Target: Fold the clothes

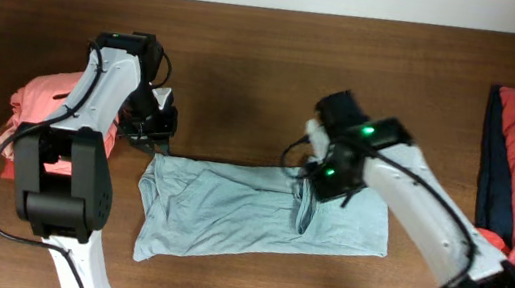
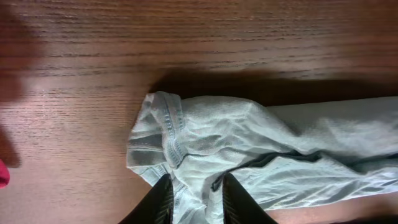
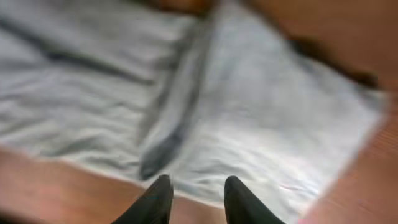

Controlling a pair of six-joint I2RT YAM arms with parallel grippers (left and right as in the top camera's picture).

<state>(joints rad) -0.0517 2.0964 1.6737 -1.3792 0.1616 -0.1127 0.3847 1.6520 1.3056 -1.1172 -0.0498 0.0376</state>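
Shirt (image 1: 228, 211), pale blue, on table (image 1: 252, 42)

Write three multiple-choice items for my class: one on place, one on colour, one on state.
1. Where does the pale blue shirt lie? A in a basket; B spread at the centre; C off the edge.
2. What colour is the folded garment at far left? A pink; B green; C black.
3. The right gripper is: A shut on a sock; B out of view; C open over the shirt.
Answers: B, the overhead view shows it spread centrally; A, it shows pink there; C, its jaws stand apart above cloth.
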